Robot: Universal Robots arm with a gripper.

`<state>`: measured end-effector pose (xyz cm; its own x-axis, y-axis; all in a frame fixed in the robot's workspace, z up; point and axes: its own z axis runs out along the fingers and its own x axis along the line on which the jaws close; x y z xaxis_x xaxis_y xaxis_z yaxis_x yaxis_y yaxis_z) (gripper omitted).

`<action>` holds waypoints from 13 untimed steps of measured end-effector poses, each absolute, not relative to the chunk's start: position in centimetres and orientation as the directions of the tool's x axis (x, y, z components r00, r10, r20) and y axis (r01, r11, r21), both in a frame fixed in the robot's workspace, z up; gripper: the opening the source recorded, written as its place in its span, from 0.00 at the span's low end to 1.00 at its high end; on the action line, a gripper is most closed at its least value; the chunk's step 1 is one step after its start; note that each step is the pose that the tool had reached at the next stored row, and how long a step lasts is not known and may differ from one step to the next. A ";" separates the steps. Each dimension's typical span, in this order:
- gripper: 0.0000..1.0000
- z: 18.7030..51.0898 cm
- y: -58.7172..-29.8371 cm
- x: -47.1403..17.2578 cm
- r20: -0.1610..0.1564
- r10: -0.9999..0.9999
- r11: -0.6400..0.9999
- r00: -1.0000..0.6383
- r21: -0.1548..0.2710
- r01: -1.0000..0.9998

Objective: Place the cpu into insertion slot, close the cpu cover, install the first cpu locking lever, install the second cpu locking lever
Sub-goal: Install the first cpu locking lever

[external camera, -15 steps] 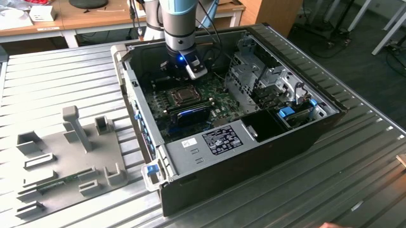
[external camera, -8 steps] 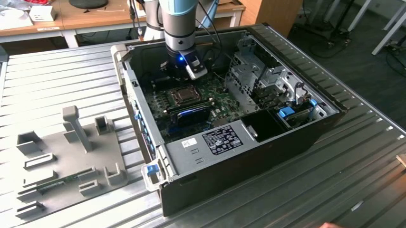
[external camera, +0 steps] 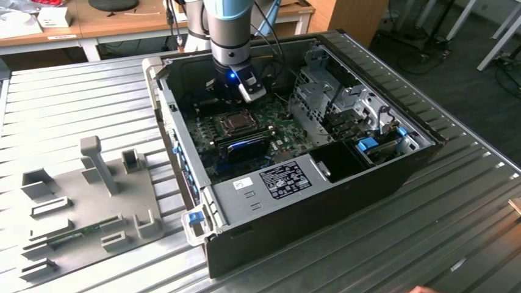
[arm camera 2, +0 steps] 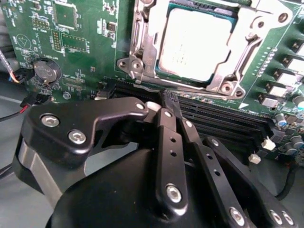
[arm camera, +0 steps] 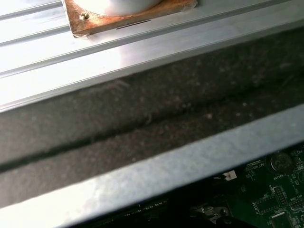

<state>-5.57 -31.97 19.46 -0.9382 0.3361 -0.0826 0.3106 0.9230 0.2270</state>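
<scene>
Your 2 fingers (arm camera 2: pixel 165 124) are drawn narrow, tips together, and hold nothing that I can see. They hang over the long black memory slots (arm camera 2: pixel 228 118), close beside the socket and not touching it.

Beyond the tips, the cpu (arm camera 2: pixel 194 45) lies flat in the insertion slot (arm camera 2: pixel 134 61), its pale metal top showing through the window of the cpu cover (arm camera 2: pixel 219 81). The cover appears to lie down over the chip. By my reading, seating and cover are done and the work stands at the locking levers. I cannot tell whether either lever is latched.

A lever push calls for the tips to bear on the thin wire alone, clear of the cover and of the green board (arm camera 2: pixel 85 28).

In the upper middle of the exterior view the arm (external camera: pixel 230 30) stands over the socket inside the open computer case (external camera: pixel 326 201), on the ribbed bench (external camera: pixel 73 97).

Count: 1 cpu, 1 insertion slot, 1 cover, 1 board, 1 case, 1 arm. The memory slots I cannot count surely.
</scene>
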 end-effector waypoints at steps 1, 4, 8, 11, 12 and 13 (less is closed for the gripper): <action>0.11 19.5 -32.0 -5.6 -0.085 0.336 0.923 -0.938 0.228 0.310; 0.11 19.5 -32.0 -5.6 -0.093 0.336 0.923 -0.937 0.230 0.308; 0.11 19.5 -32.0 -5.6 -0.094 0.336 0.923 -0.937 0.230 0.308; 0.11 19.8 -32.0 -5.6 -0.094 0.336 0.923 -0.937 0.231 0.308; 0.11 19.9 -32.0 -5.6 -0.094 0.336 0.923 -0.937 0.231 0.308; 0.11 20.0 -32.0 -5.6 -0.094 0.336 0.923 -0.937 0.231 0.308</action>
